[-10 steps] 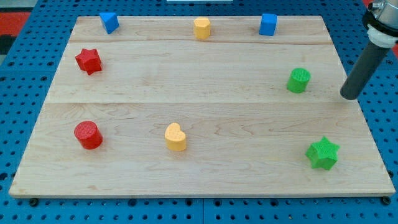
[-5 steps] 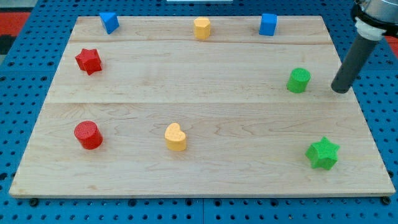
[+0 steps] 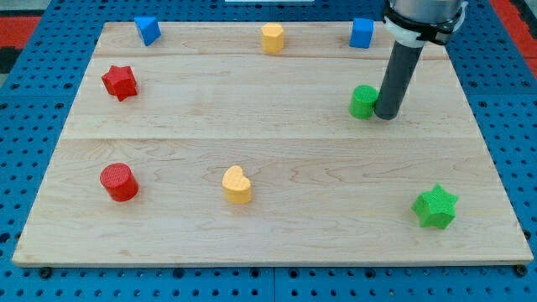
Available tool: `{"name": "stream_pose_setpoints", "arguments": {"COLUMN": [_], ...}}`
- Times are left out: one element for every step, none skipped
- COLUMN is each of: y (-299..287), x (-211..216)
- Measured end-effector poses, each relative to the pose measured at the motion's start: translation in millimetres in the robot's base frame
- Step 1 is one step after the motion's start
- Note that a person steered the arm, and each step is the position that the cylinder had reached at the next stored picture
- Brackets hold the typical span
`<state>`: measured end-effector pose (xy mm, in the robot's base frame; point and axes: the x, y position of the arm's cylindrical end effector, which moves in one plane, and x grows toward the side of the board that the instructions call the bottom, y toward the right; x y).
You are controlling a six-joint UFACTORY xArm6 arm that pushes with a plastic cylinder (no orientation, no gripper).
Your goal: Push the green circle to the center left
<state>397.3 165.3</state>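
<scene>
Camera view showed a pale wooden board [image 3: 252, 126] lying on a blue pegboard table [image 3: 33, 277], where my tip [image 3: 385, 115], a bare rod with no claw to clench or release, touched the view's right side of the green circle [image 3: 362, 101] at right of centre.

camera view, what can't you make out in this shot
- Arm above the rod: cut off by the view's top edge.
- Left blue block: too small and angled to name its shape.
- Board: its underside and supports are out of sight.
</scene>
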Motion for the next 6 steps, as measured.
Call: {"name": "stream_pose_setpoints", "arguments": {"y": [2,1,-18,-35,-40,-33], "x": [-24,-38,-35,-29,-16,8]}}
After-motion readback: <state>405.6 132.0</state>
